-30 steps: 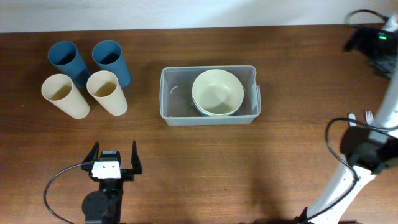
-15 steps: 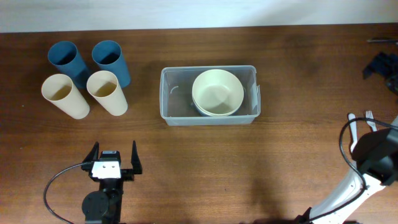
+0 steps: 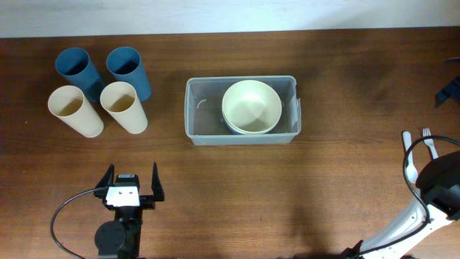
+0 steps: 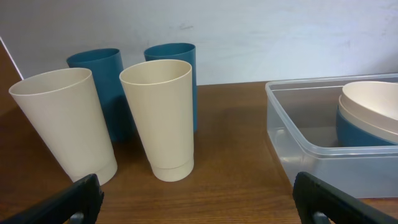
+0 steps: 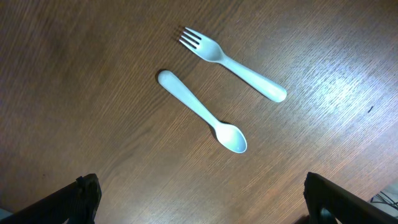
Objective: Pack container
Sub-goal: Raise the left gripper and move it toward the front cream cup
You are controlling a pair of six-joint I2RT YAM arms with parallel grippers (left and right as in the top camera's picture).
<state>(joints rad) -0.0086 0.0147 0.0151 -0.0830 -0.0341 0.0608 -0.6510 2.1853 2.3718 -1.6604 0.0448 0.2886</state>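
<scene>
Left gripper (image 3: 132, 178), jaws wide apart, sits well apart from the container (image 3: 241, 138). Right gripper (image 5: 208, 204), likewise spread, hangs over spoon (image 5: 202, 112) and fork (image 5: 233, 65), seemingly near the right edge of the table (image 3: 345, 86).

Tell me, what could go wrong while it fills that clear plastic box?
The cups stand tightly bunched, so lifting one might tip a neighbour. The spoon and fork lie flat and thin on the table, so a grab could slide over them or push them away. The stacked bowls take up much of the box, leaving little free room at one end.
</scene>
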